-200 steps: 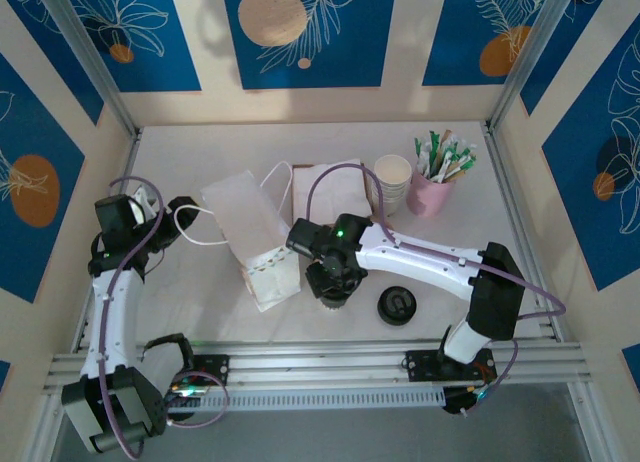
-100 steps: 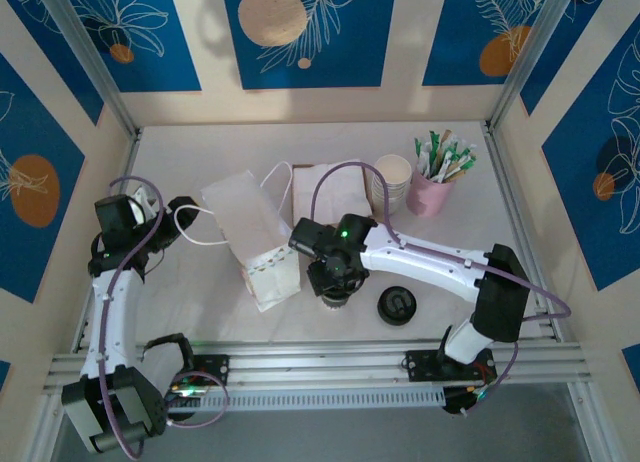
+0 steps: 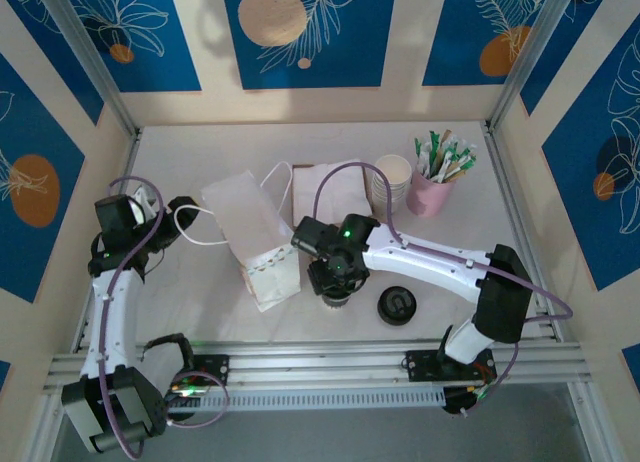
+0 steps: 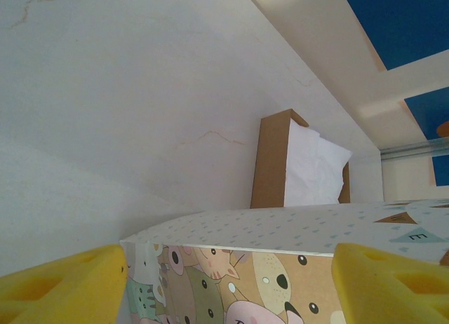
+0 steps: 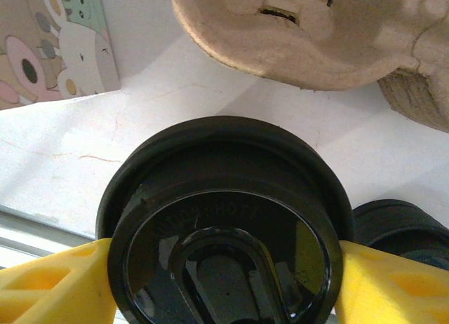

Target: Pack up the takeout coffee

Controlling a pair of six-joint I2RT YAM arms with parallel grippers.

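Note:
The takeout coffee's tan pulp carrier (image 5: 316,22) shows at the top of the right wrist view, just beyond a cup with a black lid (image 5: 224,233). My right gripper (image 5: 224,282) is shut on that lidded cup (image 3: 337,300), a yellow finger (image 5: 56,285) pressed to each side of the lid. It stands right of the white paper bag (image 3: 250,237). My left gripper (image 3: 185,210) is open at the bag's left end. The animal-print bag face (image 4: 231,282) fills the gap just ahead of its yellow fingers (image 4: 63,289); whether they touch it I cannot tell.
A loose black lid (image 3: 397,305) lies right of the held cup. At the back stand a napkin box (image 3: 330,190), a stack of white cups (image 3: 392,182) and a pink cup of sachets (image 3: 432,187). Walls close in on three sides.
My right gripper and the lidded cup have stayed in place. The left arm and the bag have not moved.

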